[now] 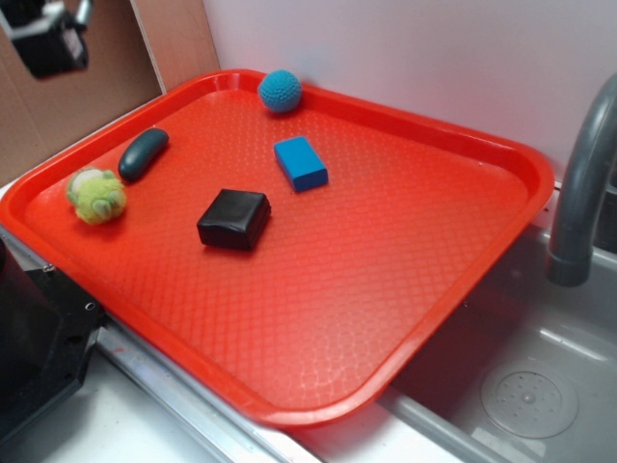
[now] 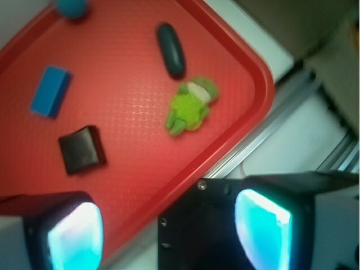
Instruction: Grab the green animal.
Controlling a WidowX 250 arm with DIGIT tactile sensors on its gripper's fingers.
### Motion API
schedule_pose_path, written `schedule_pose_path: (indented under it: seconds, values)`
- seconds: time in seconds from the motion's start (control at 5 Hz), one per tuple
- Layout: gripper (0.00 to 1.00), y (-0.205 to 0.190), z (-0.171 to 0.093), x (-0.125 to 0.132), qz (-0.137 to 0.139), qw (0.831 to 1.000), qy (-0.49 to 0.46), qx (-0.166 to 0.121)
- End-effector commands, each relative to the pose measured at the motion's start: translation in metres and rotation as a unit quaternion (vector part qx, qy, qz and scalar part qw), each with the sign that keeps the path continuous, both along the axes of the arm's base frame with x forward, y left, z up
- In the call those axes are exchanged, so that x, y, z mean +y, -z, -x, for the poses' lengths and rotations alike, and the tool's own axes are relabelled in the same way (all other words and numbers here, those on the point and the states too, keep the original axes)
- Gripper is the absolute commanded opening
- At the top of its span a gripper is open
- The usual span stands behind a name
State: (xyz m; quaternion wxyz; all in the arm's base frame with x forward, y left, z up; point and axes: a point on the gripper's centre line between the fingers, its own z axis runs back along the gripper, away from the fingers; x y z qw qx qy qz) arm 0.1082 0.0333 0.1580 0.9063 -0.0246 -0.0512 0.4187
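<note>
In the exterior view the green animal (image 1: pixel 95 196) lies at the red tray's (image 1: pixel 405 289) left edge, just beside the dark teal oblong (image 1: pixel 143 154), while the wrist view shows the gripper (image 2: pixel 169 230) released, its fingers (image 2: pixel 76 236) apart and empty.

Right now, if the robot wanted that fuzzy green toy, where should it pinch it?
Probably across the green animal at its plump middle, coming straight down from above. It lies flat on the red tray, soft and roundish. The dark teal oblong sits close at one end, so the open gripper should close across its other sides.
</note>
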Motion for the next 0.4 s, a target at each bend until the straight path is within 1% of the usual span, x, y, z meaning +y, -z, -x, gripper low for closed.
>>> schedule_pose_path:
  seconds: [0.0,0.2]
  values:
    - [1.0,0.05,-0.004,0.025,-0.02,0.986,-0.167,-0.019]
    - [1.0,0.075,-0.015,0.029,-0.048,0.98,-0.193,-0.02]
